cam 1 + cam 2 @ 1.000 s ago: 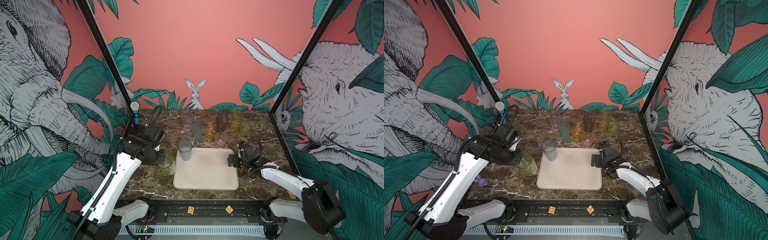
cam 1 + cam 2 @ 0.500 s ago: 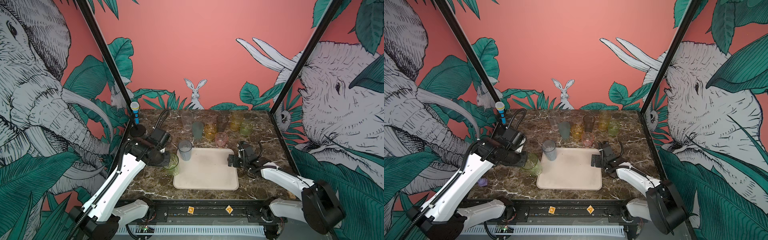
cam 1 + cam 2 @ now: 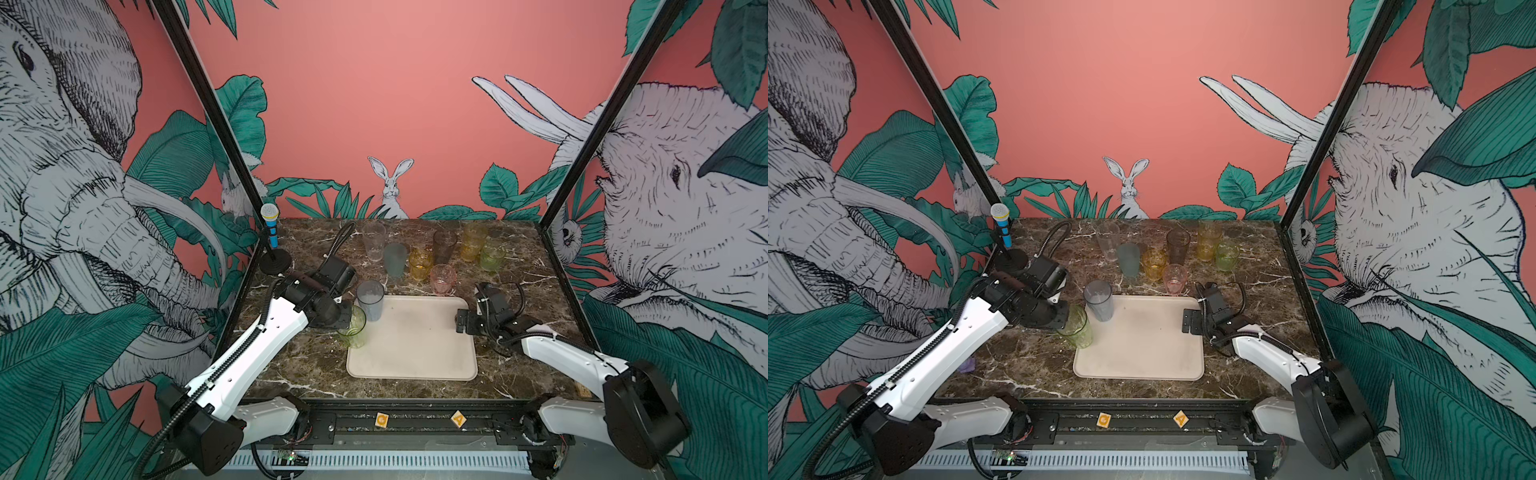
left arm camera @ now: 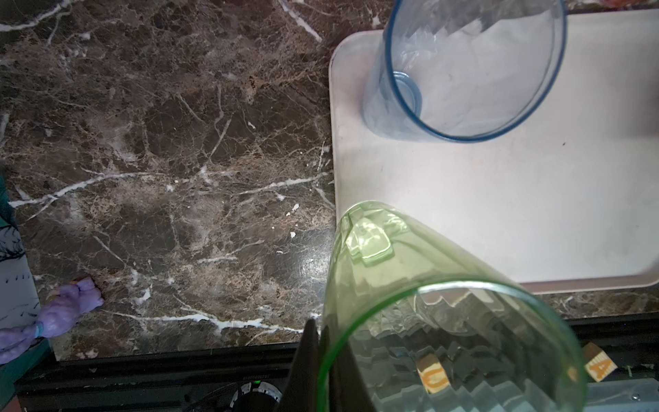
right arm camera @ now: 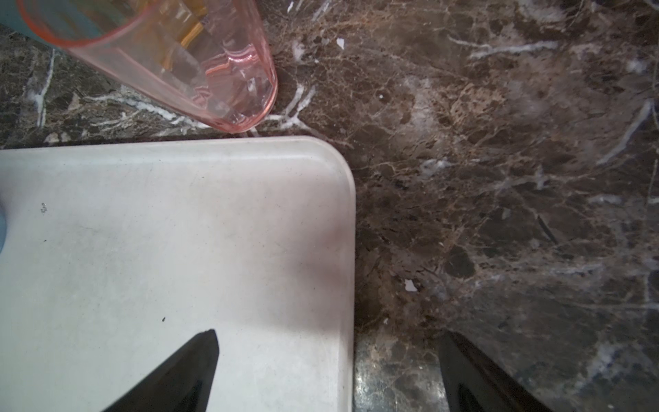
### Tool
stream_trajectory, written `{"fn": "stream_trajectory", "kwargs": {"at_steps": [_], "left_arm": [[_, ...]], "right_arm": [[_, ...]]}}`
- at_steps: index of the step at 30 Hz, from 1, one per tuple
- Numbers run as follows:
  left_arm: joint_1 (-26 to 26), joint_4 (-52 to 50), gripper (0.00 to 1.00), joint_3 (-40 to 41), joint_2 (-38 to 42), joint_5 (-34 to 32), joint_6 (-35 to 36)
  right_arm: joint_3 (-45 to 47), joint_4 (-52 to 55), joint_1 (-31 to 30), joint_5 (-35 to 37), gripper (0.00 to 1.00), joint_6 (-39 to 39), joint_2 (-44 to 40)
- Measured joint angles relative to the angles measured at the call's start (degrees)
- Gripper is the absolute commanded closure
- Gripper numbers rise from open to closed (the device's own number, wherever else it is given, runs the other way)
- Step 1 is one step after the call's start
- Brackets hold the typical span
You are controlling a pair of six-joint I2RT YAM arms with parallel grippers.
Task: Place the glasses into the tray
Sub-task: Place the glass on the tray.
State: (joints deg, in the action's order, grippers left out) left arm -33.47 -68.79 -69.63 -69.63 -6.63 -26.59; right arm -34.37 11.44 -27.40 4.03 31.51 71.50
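Observation:
My left gripper [image 4: 322, 342] is shut on the rim of a tall green glass [image 3: 352, 328], one finger inside and one outside. The glass hangs at the left edge of the cream tray [image 3: 415, 353], its base over the rim [image 4: 335, 199]. A grey glass [image 3: 1098, 299] stands in the tray's far left corner. Several more glasses stand on the marble behind the tray, among them a clear one [image 3: 373, 240], a teal one [image 3: 395, 259] and a pink one [image 5: 199, 64]. My right gripper [image 5: 330, 342] is open and empty, straddling the tray's right edge [image 3: 471, 332].
A blue toy microphone [image 3: 270, 232] on a black stand occupies the far left corner. A small purple toy [image 4: 67, 310] lies on the marble near the front left. Black frame posts flank the table, and a rail with two orange blocks [image 3: 381, 419] runs along the front.
My left arm has carried the green glass to the right, from the bare marble up to the tray's left edge. The right arm has not moved.

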Motion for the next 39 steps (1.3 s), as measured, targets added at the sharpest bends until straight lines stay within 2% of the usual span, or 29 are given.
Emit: {"fn": "stream_trajectory", "kwargs": {"at_steps": [21, 39], "left_arm": [[-2.6, 6.9, 1.0, 1.4, -8.2, -0.3, -1.2], [-3.5, 8.9, 1.0, 1.4, -10.8, -1.4, -1.7]], "right_arm": [[0.0, 0.0, 0.0, 0.0, 0.01, 0.0, 0.0], [0.0, 0.0, 0.0, 0.0, 0.01, 0.0, 0.0]]}}
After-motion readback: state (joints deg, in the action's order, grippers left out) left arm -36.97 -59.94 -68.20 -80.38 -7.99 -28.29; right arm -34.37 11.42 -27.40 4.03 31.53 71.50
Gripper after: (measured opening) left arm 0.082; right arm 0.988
